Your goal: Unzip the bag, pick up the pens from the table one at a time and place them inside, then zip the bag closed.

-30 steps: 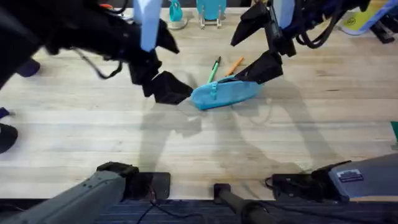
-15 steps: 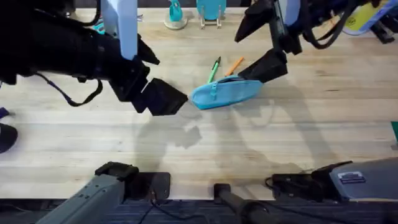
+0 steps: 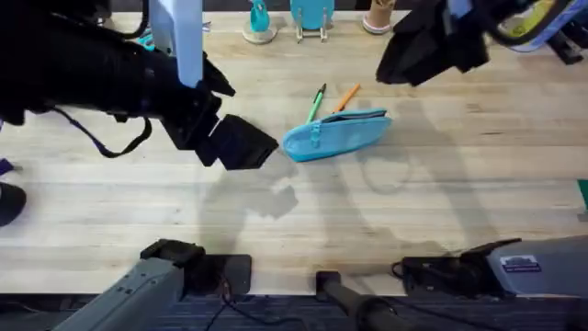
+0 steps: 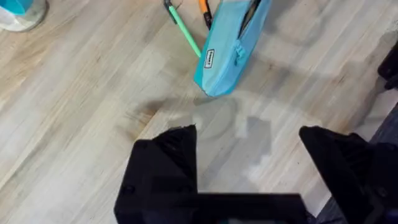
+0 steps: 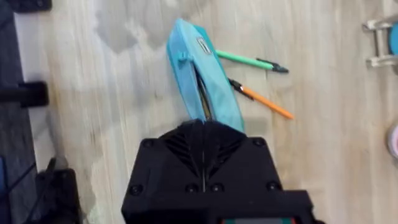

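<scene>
The desk (image 3: 303, 211) is a broad spread of pale planks, its far edge showing just below the top of the overhead view, where the bases of a few teal and white items are sliced so that their shapes cannot be made out. Much of its left part is hidden under the left arm, which shows large and dark there.

The left hand (image 4: 249, 162) hovers over bare wood just beside the bag's nearer end, its two black fingers (image 4: 165, 168) standing well apart with nothing between them. The right hand (image 5: 204, 140) sits raised over the far right part of the desk; its fingers are pressed together with nothing caught in them, and its body hides the end of the bag beneath it in the right wrist view.

The bag (image 3: 335, 135) lies on its side near the desk's middle, light blue, with the zipper line running dark along its top edge. A small white label (image 4: 209, 59) sits near one end, its print too small to read.

The green pen (image 3: 317, 101) and the orange pen (image 3: 346, 97) lie on the wood just behind the bag, their near ends running to, and partly hidden behind, the bag's top edge.
</scene>
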